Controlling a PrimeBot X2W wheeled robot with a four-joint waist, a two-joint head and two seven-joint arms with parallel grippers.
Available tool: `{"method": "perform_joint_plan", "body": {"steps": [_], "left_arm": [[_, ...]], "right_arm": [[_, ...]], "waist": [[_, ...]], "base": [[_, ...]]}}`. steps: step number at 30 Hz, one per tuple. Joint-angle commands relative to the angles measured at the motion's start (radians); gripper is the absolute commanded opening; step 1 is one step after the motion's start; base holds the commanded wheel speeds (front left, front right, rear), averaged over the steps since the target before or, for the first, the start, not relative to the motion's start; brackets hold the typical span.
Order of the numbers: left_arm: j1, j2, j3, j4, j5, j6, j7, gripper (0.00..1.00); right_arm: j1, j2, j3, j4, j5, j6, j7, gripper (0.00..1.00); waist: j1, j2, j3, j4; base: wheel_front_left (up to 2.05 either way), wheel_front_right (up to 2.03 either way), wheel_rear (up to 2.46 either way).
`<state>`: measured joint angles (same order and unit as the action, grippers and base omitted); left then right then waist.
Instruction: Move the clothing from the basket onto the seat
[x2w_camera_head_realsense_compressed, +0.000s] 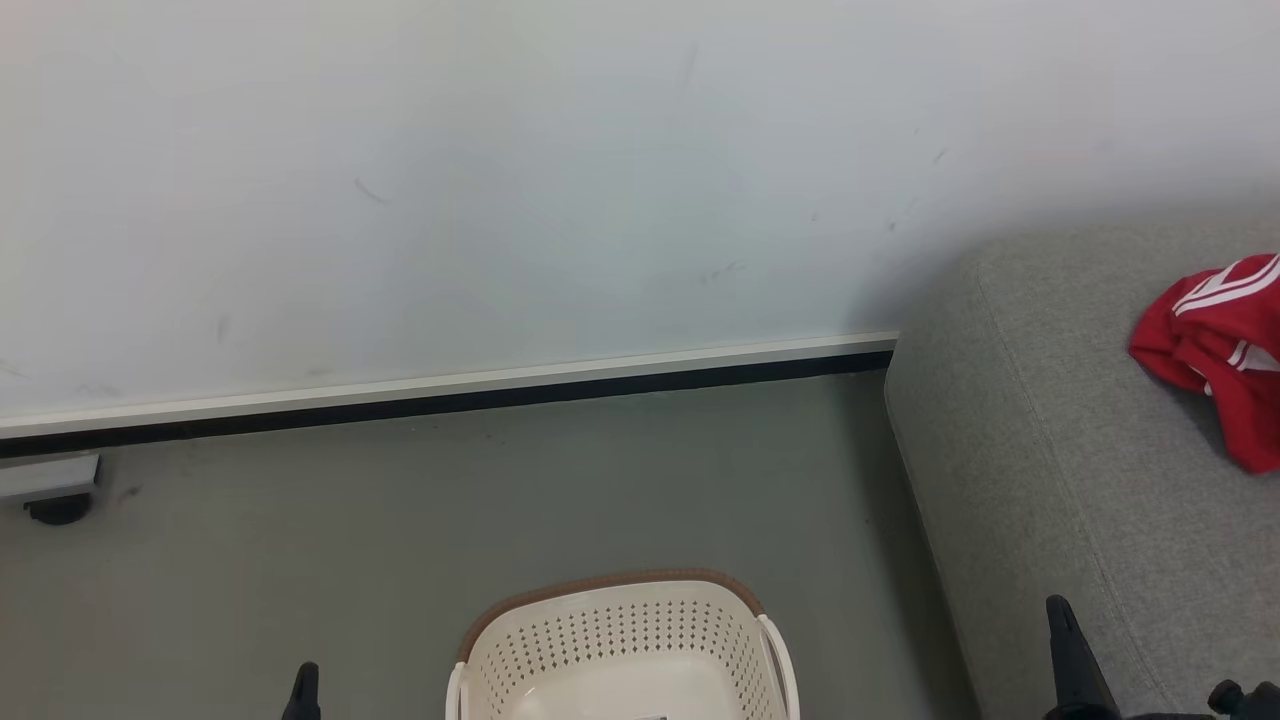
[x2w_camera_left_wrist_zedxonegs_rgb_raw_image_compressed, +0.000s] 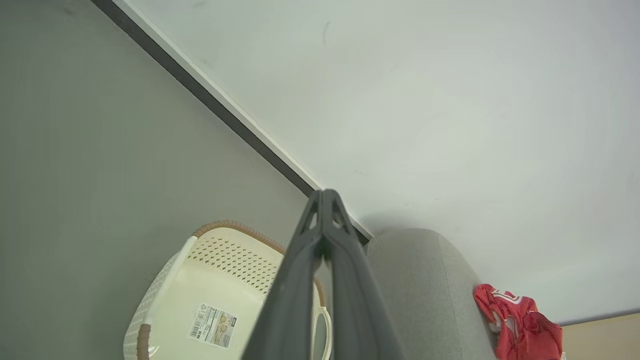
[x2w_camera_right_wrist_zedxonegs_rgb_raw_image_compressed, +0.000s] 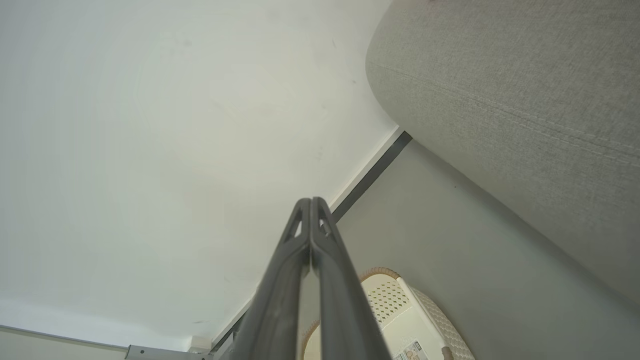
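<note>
Left wrist view, label (x2w_camera_left_wrist_zedxonegs_rgb_raw_image_compressed: 212, 326) inside basket (x2w_camera_left_wrist_zedxonegs_rgb_raw_image_compressed: 231, 255)

White wall (x2w_camera_head_realsense_compressed: 500, 150) (faintly scuffed) meets grey floor (x2w_camera_head_realsense_compressed: 300, 560) — black baseboard (x2w_camera_head_realsense_compressed: 450, 401) between.

Left gripper (x2w_camera_left_wrist_zedxonegs_rgb_raw_image_compressed: 325, 192) is seen with jaws pressed together; clothing (x2w_camera_left_wrist_zedxonegs_rgb_raw_image_compressed: 520, 325) is bunched up on the seat (x2w_camera_left_wrist_zedxonegs_rgb_raw_image_compressed: 425, 285), beside the basket (x2w_camera_left_wrist_zedxonegs_rgb_raw_image_compressed: 235, 227).

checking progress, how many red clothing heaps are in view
1: a red heap on the seat, at the head view's right edge, partly cut off; it may hold several garments. None seen in the basket, whose near end is cropped.
</note>
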<state>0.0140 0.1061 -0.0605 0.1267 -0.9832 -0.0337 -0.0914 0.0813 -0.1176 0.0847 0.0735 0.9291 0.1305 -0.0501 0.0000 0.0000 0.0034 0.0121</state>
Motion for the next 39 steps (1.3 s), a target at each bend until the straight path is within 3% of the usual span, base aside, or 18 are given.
{"method": "perform_joint_plan", "body": {"steps": [1, 39], "left_arm": [[-0.031, 0.003, 0.011, -0.002, -0.038, -0.007, 0.008, 0.0], [-0.093, -0.015, 0.057, 0.058, -0.392, -0.046, 0.108, 0.0]], "right_arm": [[-0.023, -0.011, -0.004, -0.009, 0.042, 0.0, -0.004, 0.0], [-0.067, -0.066, -0.02, 0.029, 0.505, 0.0, -0.02, 0.0]], "waist": [[0.0, 0.0, 0.0, 0.0], [0.0, 0.0, -0.002, -0.006]], "base": [[0.0, 0.0, 0.0], [0.0, 0.0, 0.0]]}}
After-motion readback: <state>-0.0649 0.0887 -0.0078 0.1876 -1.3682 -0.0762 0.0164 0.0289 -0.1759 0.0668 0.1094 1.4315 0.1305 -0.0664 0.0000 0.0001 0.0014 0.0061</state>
